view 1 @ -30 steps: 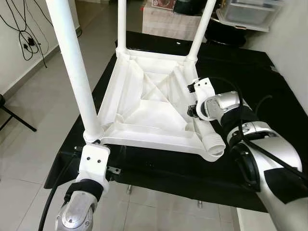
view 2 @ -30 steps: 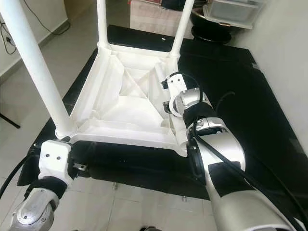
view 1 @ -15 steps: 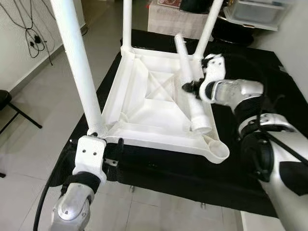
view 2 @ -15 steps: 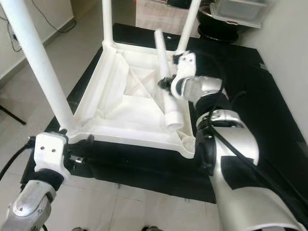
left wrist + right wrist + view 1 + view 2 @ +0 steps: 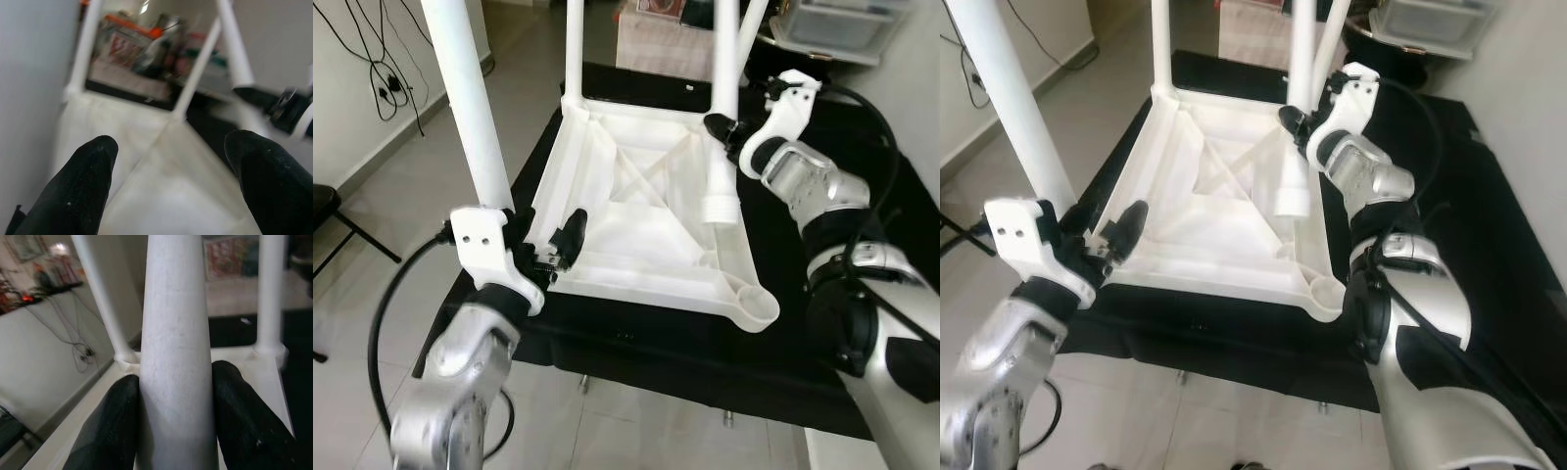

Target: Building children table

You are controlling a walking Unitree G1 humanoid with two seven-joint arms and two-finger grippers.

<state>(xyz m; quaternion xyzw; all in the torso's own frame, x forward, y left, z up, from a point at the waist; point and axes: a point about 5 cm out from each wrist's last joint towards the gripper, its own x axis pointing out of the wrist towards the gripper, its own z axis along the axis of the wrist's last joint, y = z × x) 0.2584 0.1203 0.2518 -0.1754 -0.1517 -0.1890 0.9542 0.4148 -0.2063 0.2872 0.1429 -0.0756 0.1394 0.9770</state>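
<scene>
A white children's table top (image 5: 636,225) lies upside down on a black mat (image 5: 636,343). Three white legs stand in its corners: near left (image 5: 465,98), far left (image 5: 574,49), far right (image 5: 751,24). The near-right socket (image 5: 759,310) is empty. My right gripper (image 5: 726,129) is shut on a loose white leg (image 5: 722,147), held nearly upright, with its lower end (image 5: 718,211) hanging above the underside, short of that socket. In the right wrist view the leg (image 5: 176,333) sits between both fingers (image 5: 105,431). My left gripper (image 5: 563,240) is open over the near-left edge, holding nothing, its fingers (image 5: 90,181) wide apart.
The mat covers a low platform whose front edge is near me. Clear plastic bins (image 5: 832,24) and a covered box (image 5: 661,29) stand behind it. Cables (image 5: 372,69) hang on the left wall, and a black stand (image 5: 333,211) is on the tiled floor at left.
My right gripper has raised the loose leg and swung it from slanted to nearly upright. My left gripper has risen from below the near-left leg's base to the table's edge.
</scene>
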